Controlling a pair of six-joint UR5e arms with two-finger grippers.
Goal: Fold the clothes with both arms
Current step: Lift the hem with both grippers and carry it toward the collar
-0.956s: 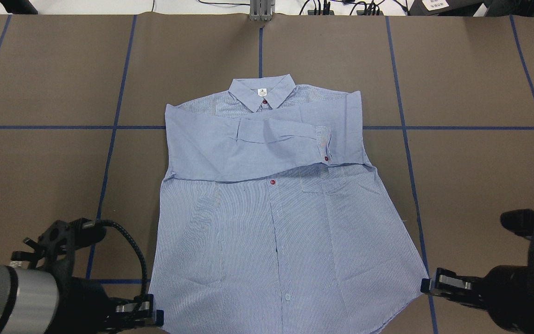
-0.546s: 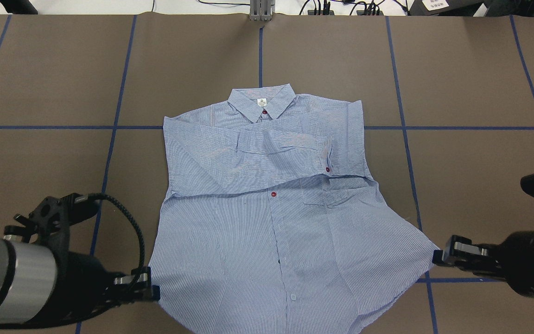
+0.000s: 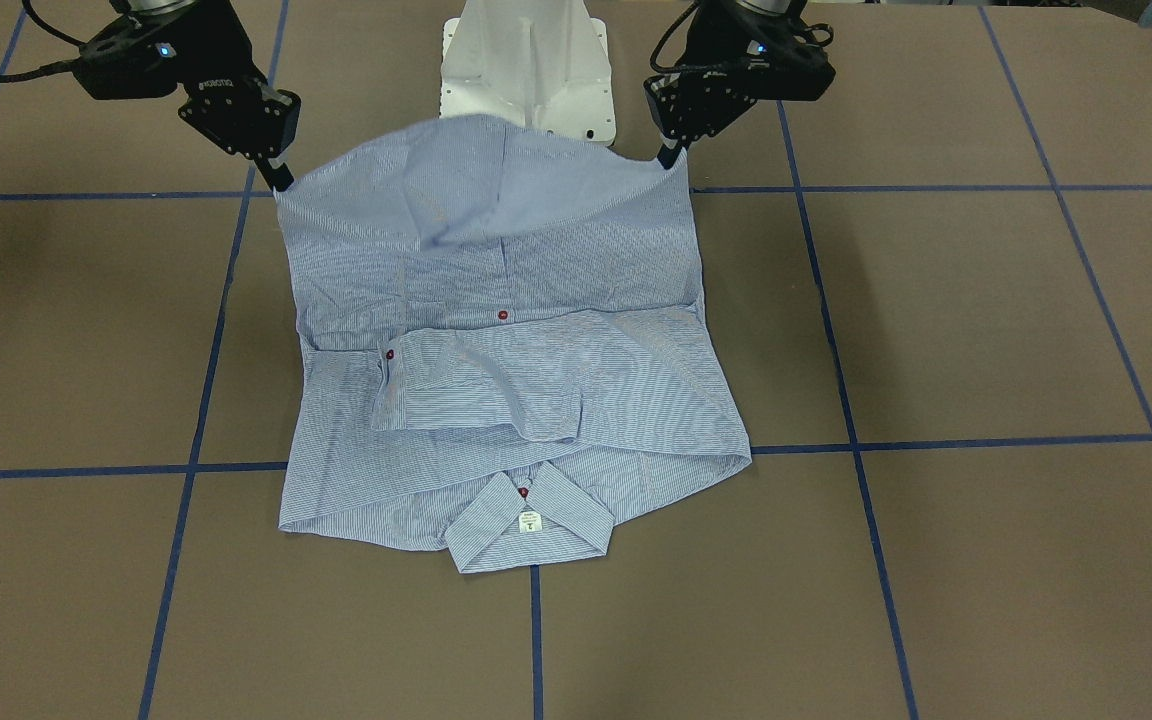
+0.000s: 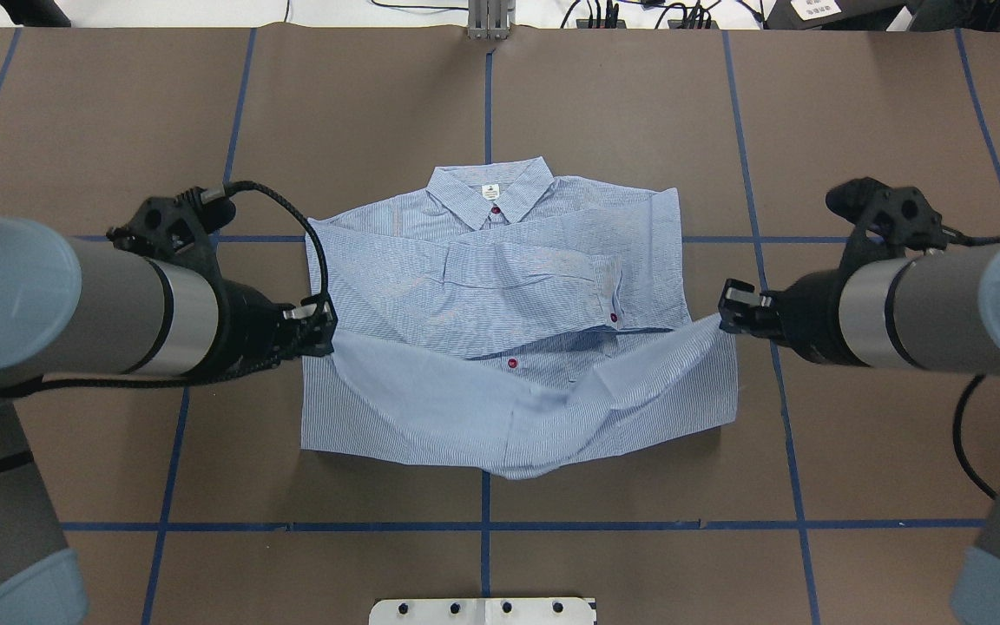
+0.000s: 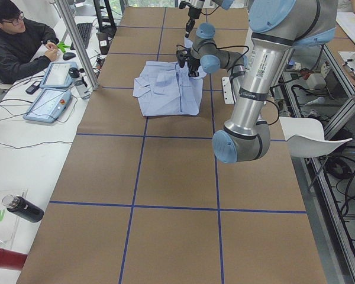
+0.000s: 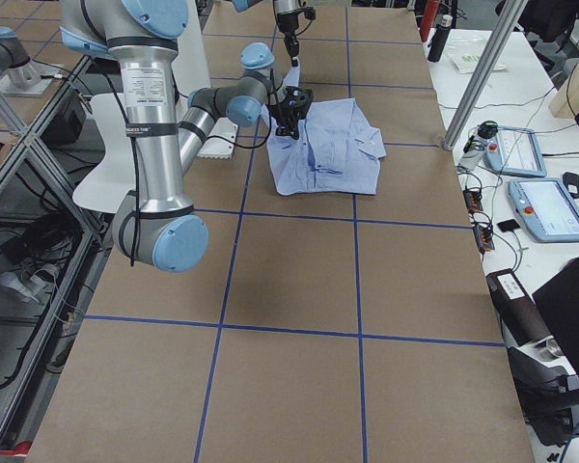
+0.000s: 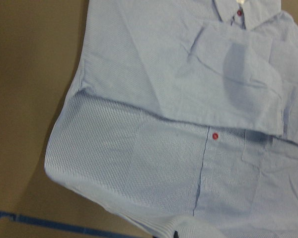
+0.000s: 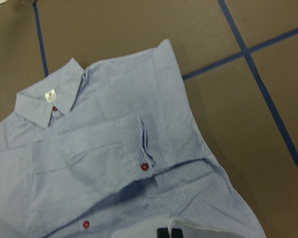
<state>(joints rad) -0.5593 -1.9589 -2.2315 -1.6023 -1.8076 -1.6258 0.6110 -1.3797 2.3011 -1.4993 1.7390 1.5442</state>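
The light blue striped shirt point(image 4: 500, 278) lies collar point(image 4: 491, 189) away from me, both sleeves folded across its chest. My left gripper point(image 4: 325, 325) is shut on the left hem corner. My right gripper point(image 4: 723, 312) is shut on the right hem corner. Both corners are held off the table at about mid-shirt, so the hem point(image 4: 535, 408) sags between them over the lower front. In the front-facing view the shirt point(image 3: 516, 400) hangs between the left gripper point(image 3: 671, 158) and the right gripper point(image 3: 279, 182). Both wrist views look down on red buttons point(image 7: 215, 136) and a cuff point(image 8: 134, 144).
Brown table covering point(image 4: 856, 451) with a blue tape grid point(image 4: 483, 525). My white pedestal base point(image 3: 526, 60) stands just behind the raised hem. A person point(image 5: 18, 41) sits at a side bench with control tablets point(image 5: 50, 97). A metal post point(image 4: 488, 17) stands at the far edge.
Both grippers carried the hem corners away from me toward the collar. The shirt's lower half now lifts and doubles over itself.
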